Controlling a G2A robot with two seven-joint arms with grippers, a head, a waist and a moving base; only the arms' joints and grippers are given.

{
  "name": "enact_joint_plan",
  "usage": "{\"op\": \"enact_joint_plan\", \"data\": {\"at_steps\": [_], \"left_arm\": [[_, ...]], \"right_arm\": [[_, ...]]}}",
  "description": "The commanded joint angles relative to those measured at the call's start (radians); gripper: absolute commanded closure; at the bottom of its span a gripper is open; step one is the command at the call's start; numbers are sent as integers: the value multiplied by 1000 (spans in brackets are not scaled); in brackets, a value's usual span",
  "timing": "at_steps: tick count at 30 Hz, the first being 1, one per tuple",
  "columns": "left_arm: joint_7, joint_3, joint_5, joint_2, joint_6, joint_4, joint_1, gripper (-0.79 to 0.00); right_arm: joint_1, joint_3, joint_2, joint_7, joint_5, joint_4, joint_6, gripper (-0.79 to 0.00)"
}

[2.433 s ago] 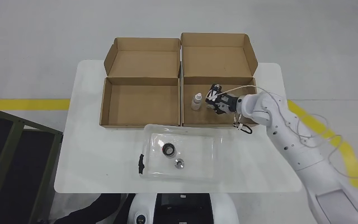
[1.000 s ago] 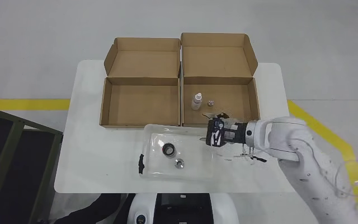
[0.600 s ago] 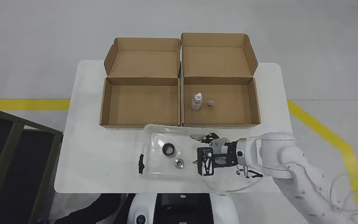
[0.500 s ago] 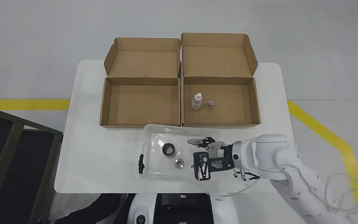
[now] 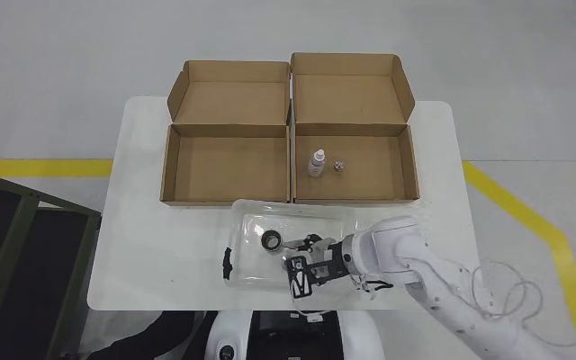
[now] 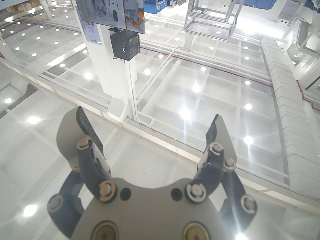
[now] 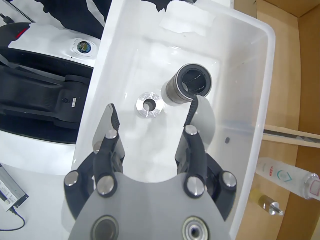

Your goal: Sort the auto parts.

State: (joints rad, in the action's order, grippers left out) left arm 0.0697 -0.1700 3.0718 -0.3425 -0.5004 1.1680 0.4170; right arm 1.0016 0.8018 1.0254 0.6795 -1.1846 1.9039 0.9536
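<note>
The silver ring [image 7: 149, 104] lies flat on the floor of the clear bin [image 7: 260, 81], hole upward, in line with the gap between the right gripper's [image 7: 152, 119] fingers. Just beside it stands the black-rimmed cylindrical bearing [image 7: 190, 83], its open end facing the wrist camera. The right gripper hovers above the bin with its fingers spread wide and holds nothing. One fingertip [image 7: 191, 109] overlaps the bearing's lower rim in the wrist view, but whether it touches is hard to tell.

From above, the bearing [image 5: 270, 240] sits near the bin's middle, with the right gripper [image 5: 301, 272] towards the near wall. A patch of black tape [image 5: 228, 263] is stuck on the bin's end rim. There is bare floor at the bin's far end.

Beyond the bin two open cardboard boxes stand side by side, touching. The right box [image 5: 387, 175] holds a small bottle [image 5: 316, 163] with a printed label and, near it, a small metal part [image 5: 339, 165]. The left box [image 5: 225, 171] adjoins it. The white table [image 5: 135, 225] has wide margins at both ends.

The left gripper [image 6: 150, 128] points up at the ceiling, its fingers wide apart and holding nothing.
</note>
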Motion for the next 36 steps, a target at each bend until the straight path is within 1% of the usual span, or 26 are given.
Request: {"op": "enact_joint_plan", "data": {"at_steps": [1,9,12,14,27,29,36], "left_arm": [[0,0,0,0,0,0,0,-785],[0,0,0,0,0,0,0,-785],[0,0,0,0,0,0,0,-785],[0,0,0,0,0,0,0,-785],[0,0,0,0,0,0,0,-785],[0,0,0,0,0,0,0,-785],[0,0,0,0,0,0,0,-785]], "right_arm": [[-14,-16,5,2,0,-18,-3,-493],[-53,-73,22,-5,-15,-71,-1,-465],[-62,-90,28,-11,-22,-86,-1,-431],[-68,-100,31,-14,-27,-95,-1,-422],[-115,-161,57,-47,-47,-174,6,-422],[-119,-166,60,-52,-48,-180,6,-391],[-128,-174,66,-70,-60,-208,4,-348]]}}
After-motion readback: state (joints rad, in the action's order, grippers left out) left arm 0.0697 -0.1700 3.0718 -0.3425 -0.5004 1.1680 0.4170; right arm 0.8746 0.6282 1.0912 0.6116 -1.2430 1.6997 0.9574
